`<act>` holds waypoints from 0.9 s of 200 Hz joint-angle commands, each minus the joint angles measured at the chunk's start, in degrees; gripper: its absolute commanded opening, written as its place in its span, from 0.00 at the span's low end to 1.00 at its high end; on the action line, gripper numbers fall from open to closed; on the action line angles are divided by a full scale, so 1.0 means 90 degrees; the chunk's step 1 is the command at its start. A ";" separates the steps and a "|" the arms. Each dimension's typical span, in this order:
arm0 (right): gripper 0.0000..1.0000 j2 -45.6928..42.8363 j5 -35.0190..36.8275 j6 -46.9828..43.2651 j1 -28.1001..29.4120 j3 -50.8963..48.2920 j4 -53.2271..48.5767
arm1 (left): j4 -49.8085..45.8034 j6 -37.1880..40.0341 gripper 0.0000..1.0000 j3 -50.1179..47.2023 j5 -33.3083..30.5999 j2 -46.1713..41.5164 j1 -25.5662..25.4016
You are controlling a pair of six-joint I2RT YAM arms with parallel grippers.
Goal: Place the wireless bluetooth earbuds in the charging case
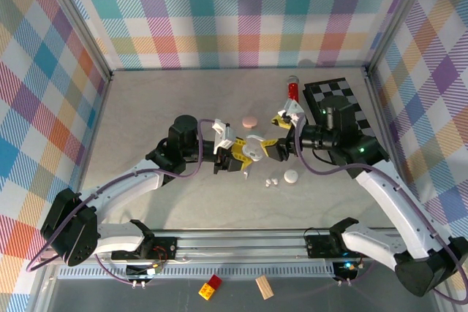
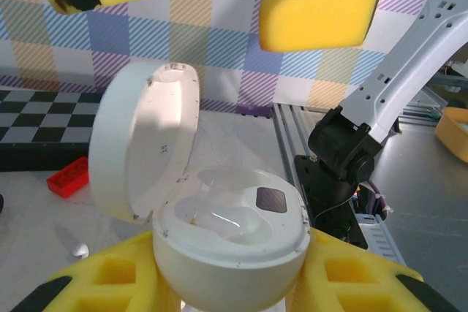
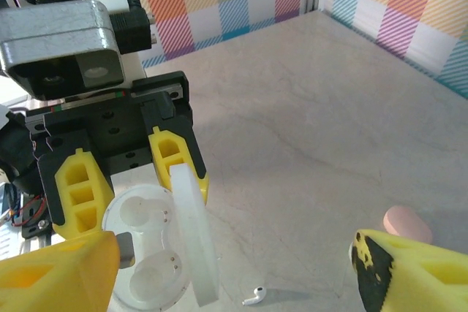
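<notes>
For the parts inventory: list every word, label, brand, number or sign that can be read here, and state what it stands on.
No text in these pictures can be read.
White charging case, inside of its open lid: a few tiny dark marks, too small to read.

Worktop (image 1: 183, 107): beige, faintly marbled. Walls (image 1: 219, 12): pastel plaid in many colours. Open case (image 2: 227, 253): white, with a dark square patch inside. Earbud (image 3: 254, 297): white. Closed case (image 1: 250, 120): pink. Board (image 1: 336, 91): black-and-white check. Jaws: yellow, black-marked.
</notes>
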 commanded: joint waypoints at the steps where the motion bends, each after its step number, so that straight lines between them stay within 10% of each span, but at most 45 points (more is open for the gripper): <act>1: 0.83 -0.0134 -0.0054 0.0210 -0.0061 -0.0099 0.0416 | 0.0446 -0.0095 0.33 -0.0124 0.0167 -0.0040 0.0083; 92: 0.90 -0.0689 0.1676 0.2793 -0.1207 -0.1457 0.1264 | 0.1123 -0.0496 0.33 -0.0579 0.0083 -0.0244 0.0828; 180: 0.80 0.0618 0.1451 0.5794 -0.0682 -0.3145 0.1697 | 0.2287 -0.1240 0.33 -0.0804 0.0310 -0.0051 0.1402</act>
